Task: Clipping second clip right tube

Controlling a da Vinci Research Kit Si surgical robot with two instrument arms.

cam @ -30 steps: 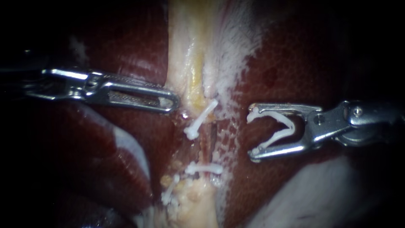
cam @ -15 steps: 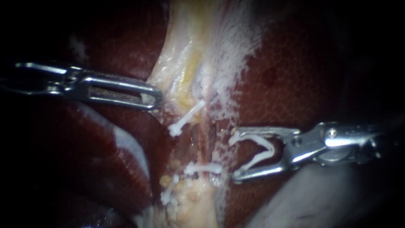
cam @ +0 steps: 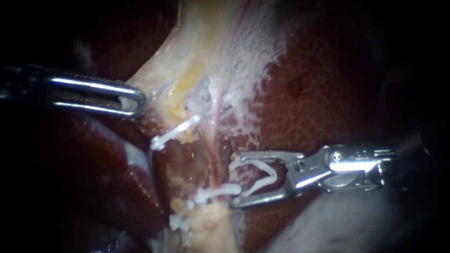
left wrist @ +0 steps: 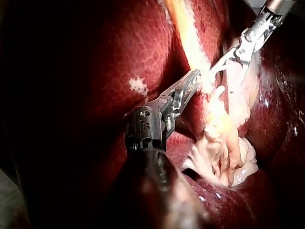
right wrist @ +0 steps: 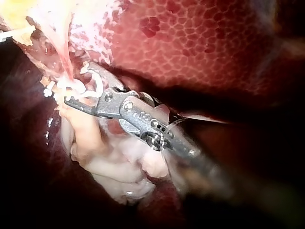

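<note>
Right instrument (cam: pixel 233 180): it enters from the right, low in the endoscope view. Its jaws are spread wide, and a loaded clip (cam: pixel 273 175) sits between them with one leg in each jaw. We therefore record the jaws as grasping that clip from two sides. The clip itself stands open in a V with its mouth toward the pale dissected field.

Right tube (cam: pixel 215 150): this is a thin pink strand running down the pale field between dark red liver (cam: pixel 328 93) on either side. It lies just beside the tips of the open clip, on the side away from the shaft. In the endoscope view the tips are near the strand but not around it. In the right wrist view the strand comes down to the clip's mouth, and we cannot tell whether it lies inside.

Fitted clip (cam: pixel 220 191): it is closed across the same strand, lower down. Its near end is just beside the tip of the lower jaw.

Slanted clip (cam: pixel 174 132): it lies higher, toward the left instrument and apart from the right tube.

Left instrument (cam: pixel 136 99): it enters from the left, with its jaws clenched on the edge of the pale yellowish tissue (cam: pixel 187 79). It is well apart from the right instrument.
</note>
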